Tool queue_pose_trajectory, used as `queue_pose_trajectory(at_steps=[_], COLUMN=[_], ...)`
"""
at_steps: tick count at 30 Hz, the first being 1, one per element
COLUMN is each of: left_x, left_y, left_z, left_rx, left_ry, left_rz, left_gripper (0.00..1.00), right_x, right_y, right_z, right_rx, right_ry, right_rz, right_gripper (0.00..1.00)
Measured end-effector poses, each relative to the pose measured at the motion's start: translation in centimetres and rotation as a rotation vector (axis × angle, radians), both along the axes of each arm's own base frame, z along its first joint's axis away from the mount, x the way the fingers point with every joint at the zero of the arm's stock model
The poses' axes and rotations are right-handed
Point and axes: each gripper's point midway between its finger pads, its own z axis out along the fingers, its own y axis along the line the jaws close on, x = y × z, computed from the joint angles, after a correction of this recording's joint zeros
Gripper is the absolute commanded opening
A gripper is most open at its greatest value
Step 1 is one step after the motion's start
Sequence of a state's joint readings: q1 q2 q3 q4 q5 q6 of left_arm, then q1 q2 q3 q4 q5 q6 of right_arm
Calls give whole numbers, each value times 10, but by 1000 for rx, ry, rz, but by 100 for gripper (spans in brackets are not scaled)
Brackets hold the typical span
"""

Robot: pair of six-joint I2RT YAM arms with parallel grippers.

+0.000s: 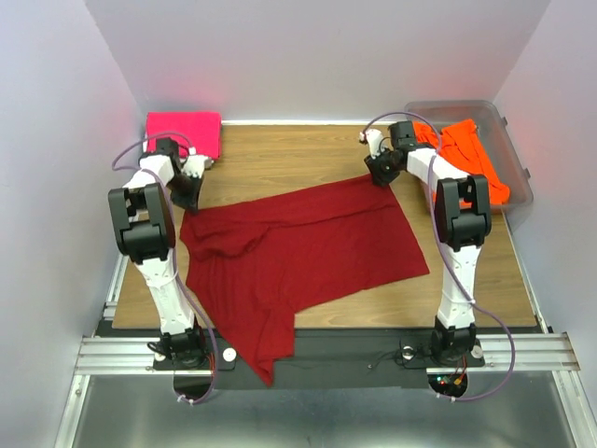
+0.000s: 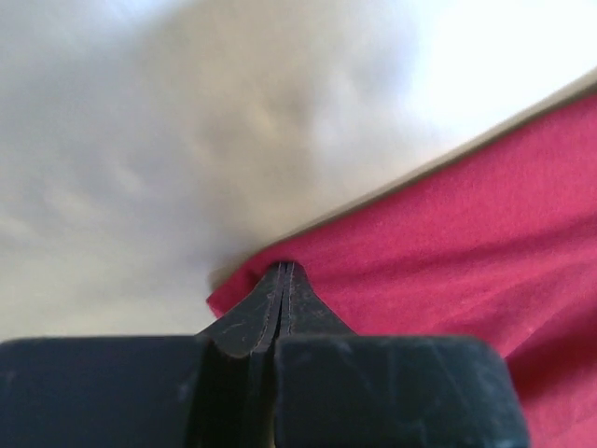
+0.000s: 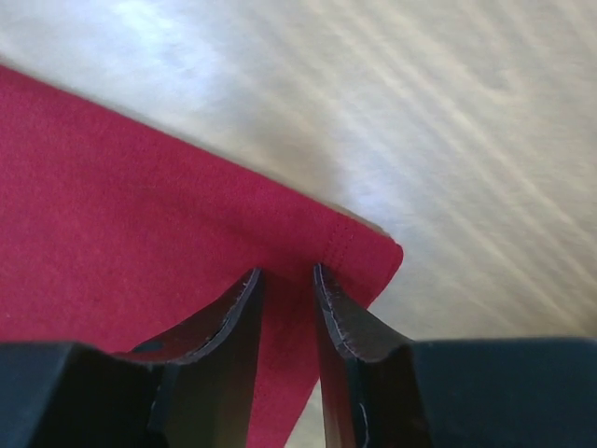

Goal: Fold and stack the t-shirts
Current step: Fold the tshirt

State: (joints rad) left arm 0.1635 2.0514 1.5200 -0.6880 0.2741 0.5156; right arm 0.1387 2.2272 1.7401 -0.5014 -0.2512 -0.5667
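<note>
A dark red t-shirt (image 1: 308,247) lies spread on the wooden table (image 1: 280,154), its near part hanging over the front edge. My left gripper (image 1: 191,191) is at the shirt's far left corner. In the left wrist view its jaws (image 2: 284,268) are pressed together at the edge of the red cloth (image 2: 448,233). My right gripper (image 1: 381,173) is at the far right corner. In the right wrist view it (image 3: 284,271) is open, its fingers astride the hemmed corner (image 3: 121,205). A folded hot pink t-shirt (image 1: 184,133) lies at the far left. A bright orange t-shirt (image 1: 471,157) lies in the tub.
A clear plastic tub (image 1: 508,140) stands at the far right corner of the table. White walls close in the left, back and right sides. A metal rail (image 1: 326,353) runs along the near edge under the arm bases.
</note>
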Motion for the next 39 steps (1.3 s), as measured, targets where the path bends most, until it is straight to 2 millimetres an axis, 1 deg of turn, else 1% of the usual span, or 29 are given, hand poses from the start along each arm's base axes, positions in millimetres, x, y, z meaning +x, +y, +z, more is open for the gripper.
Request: queue_pose_trajectory(at_steps=[2,3,4,6,8,9,10,11,12,13,14,15,16,17,18,19,20,21,22,23,24,26,28,31,33,34,39], left_x=[28,40,51,56,54,52,50,46,39,27,19,9,-5,-13,-24,-31,-42,-52,-61,-72,-79,-95,-101,-100,-99,-98,-95], left_y=[3,3,3,2,-2,-3,-6,-7,-8,-10,-11,-12,-14,-16,-19,-22,-26,-30,-33,-36,-37,-40,-40,-41,-41,-41,-42], left_z=[3,4,7,10,17,24,33,42,54,66,77,89,103,109,116,117,115,109,101,88,80,64,58,57,56,55,48], left_rx=[-5,-9,-14,-23,-48,-64,-84,-101,-119,-138,-144,-153,-162,-171,-184,-192,-203,-219,-233,-249,-258,-278,-284,-286,-287,-289,-306], left_ry=[-39,-64,-90,-105,-111,-117,-135,-150,-171,-178,-192,-215,-234,-239,-250,-254,-241,-218,-189,-147,-118,-53,-31,-37,-42,-43,-35], left_rz=[-2,-8,-16,-26,-35,-39,-43,-44,-48,-50,-53,-55,-57,-62,-70,-75,-82,-86,-87,-84,-82,-74,-66,-69,-70,-70,-71], left_gripper=[20,32,36,45,48,51,52,53,54,54,54,55,55,56,56,56,56,57,57,57,57,57,57,57,57,57,55], right_x=[6,7,7,10,14,17,18,17,15,11,6,1,-4,-13,-22,-30,-41,-50,-62,-73,-88,-111,-130,-153,-165,-173,-187], right_y=[-3,-3,-3,-2,5,8,11,21,25,34,46,59,71,90,109,126,151,167,189,206,228,261,283,298,307,314,338], right_z=[2,3,4,11,23,33,39,56,65,80,100,116,128,145,155,162,167,169,166,162,152,131,103,76,65,62,58], right_rx=[-3,3,8,31,80,119,139,202,235,284,338,388,423,470,513,547,588,613,640,661,683,711,718,723,731,739,799], right_ry=[-10,-9,-7,-4,-11,-21,-26,-31,-32,-31,-36,-35,-35,-33,-17,-1,28,55,97,140,202,315,417,523,560,580,604], right_rz=[-23,-33,-39,-60,-80,-91,-93,-100,-101,-103,-96,-88,-73,-43,-23,-1,35,52,77,93,116,126,109,56,33,23,5], right_gripper=[40,43,45,52,54,54,54,54,54,54,54,54,54,54,54,55,55,55,55,55,55,55,56,58,58,58,56])
